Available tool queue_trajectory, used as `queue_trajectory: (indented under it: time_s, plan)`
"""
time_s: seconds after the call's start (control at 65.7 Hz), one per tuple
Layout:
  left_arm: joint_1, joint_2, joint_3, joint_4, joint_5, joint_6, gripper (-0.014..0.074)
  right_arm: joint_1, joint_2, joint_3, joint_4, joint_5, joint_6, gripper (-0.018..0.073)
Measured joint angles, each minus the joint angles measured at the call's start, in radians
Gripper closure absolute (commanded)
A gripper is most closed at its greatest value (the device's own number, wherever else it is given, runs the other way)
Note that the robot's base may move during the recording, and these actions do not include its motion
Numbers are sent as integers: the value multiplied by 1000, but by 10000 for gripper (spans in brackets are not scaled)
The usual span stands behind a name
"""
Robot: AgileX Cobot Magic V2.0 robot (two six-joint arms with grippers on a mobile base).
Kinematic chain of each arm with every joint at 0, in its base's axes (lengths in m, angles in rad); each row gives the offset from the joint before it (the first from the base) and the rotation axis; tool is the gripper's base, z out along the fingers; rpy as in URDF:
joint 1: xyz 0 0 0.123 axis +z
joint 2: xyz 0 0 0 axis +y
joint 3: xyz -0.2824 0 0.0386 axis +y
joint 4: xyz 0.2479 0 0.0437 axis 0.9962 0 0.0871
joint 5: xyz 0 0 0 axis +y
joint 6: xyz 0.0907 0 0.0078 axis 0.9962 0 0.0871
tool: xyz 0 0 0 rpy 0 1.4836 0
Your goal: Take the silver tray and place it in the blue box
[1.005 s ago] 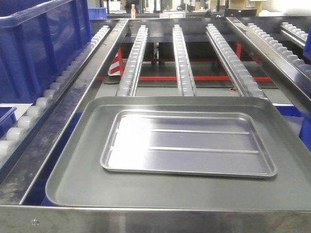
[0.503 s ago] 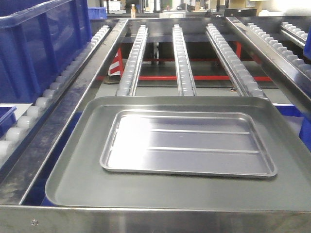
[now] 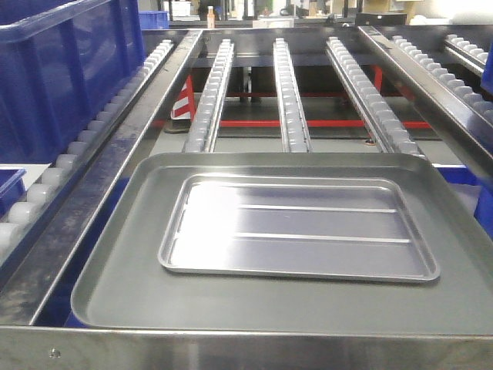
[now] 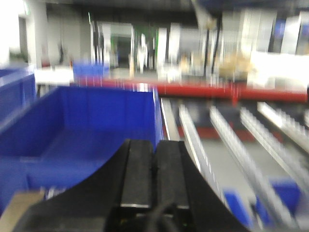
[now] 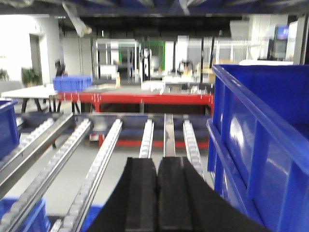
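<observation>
Silver tray point(image 3: 300, 227) lying flat inside a larger grey tray point(image 3: 108, 285).
It sits apart from the blue box point(image 3: 54, 77), which stands at the far left beside the roller rails point(image 3: 289, 92); the left gripper point(image 4: 154, 150) and right gripper point(image 5: 157, 166) each have fingers pressed together, holding nothing.

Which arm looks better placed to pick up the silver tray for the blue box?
Probably left: the blue box stands left of the silver tray, and the shut left gripper looks into it. The right gripper, also shut, sees mostly roller rails, with a crate's outer wall at the right.
</observation>
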Motion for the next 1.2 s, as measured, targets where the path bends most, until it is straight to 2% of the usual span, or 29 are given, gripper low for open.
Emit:
queue_trajectory:
  time_s: [0.091,0.198,0.259,0.396,0.472,0.624,0.746,0.838,0.975,1.096,1.203]
  plan:
    - [0,114,-76,-16,99,2,522,0,79,-63,2,44,0,344]
    - [-7,218,-102,-77,158,28,313,7,152,-98,4,84,0,182]
    - [-32,264,-104,-130,177,70,265,27,193,-105,15,111,0,126]
    - [-167,358,-107,-276,189,241,262,112,292,-108,48,193,0,102]
    - [-266,426,-115,-330,189,292,262,181,361,-108,72,226,0,102]
    - [-470,600,-146,-415,153,308,287,315,501,-108,89,240,0,102]
    - [-644,741,-155,-455,20,315,337,395,607,-108,101,214,0,102]
    - [-719,832,-166,-490,-52,317,337,418,667,-108,106,181,0,102]
    - [-739,964,-246,-468,-17,317,334,420,732,-108,108,147,0,102]
    - [-738,1063,-348,-373,68,306,335,420,780,-108,108,160,0,102]
    - [-738,1152,-443,-264,135,214,335,420,827,-110,108,187,0,102]
